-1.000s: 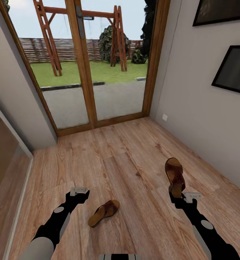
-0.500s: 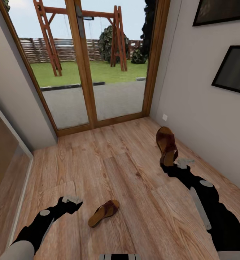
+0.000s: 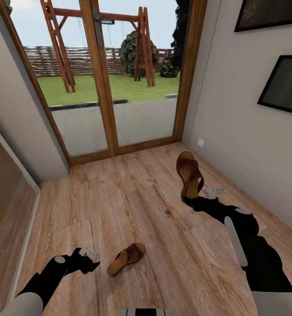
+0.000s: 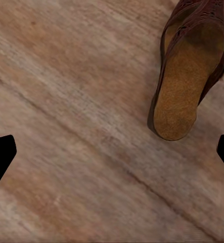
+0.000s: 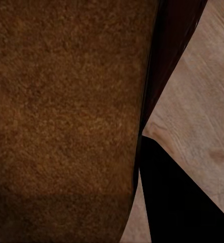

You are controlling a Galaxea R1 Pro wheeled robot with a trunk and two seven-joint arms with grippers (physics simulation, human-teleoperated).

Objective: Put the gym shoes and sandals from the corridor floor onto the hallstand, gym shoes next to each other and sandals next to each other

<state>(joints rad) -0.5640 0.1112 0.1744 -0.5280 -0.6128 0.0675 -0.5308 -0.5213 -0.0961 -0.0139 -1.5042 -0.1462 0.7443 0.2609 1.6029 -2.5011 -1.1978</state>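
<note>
Right gripper [image 3: 189,199]: your fingers were clamped on the heel end of one sandal [image 3: 189,174], held raised above the corridor floor [image 3: 137,193], toe end pointing toward 12 o'clock in the head view.
Held sandal, close view: the right wrist view showed its tan footbed [image 5: 66,111] pressed close against the camera, with a dark finger [image 5: 177,202] beside it and floor planks beyond.
Left gripper [image 3: 88,259]: your fingers stood spread apart and held nothing; their two black tips [image 4: 0,157] showed at opposite edges of the left wrist view, with bare planks between them.
Second sandal [image 3: 126,259]: it lay flat on the floor at about 3 o'clock from your left gripper, near it but not touching, heel toward 7 o'clock.
Surroundings: a wood-framed glass door [image 3: 99,79] stood at 12 o'clock; two dark framed pictures [image 3: 284,85] hung on the wall at 2 o'clock.
</note>
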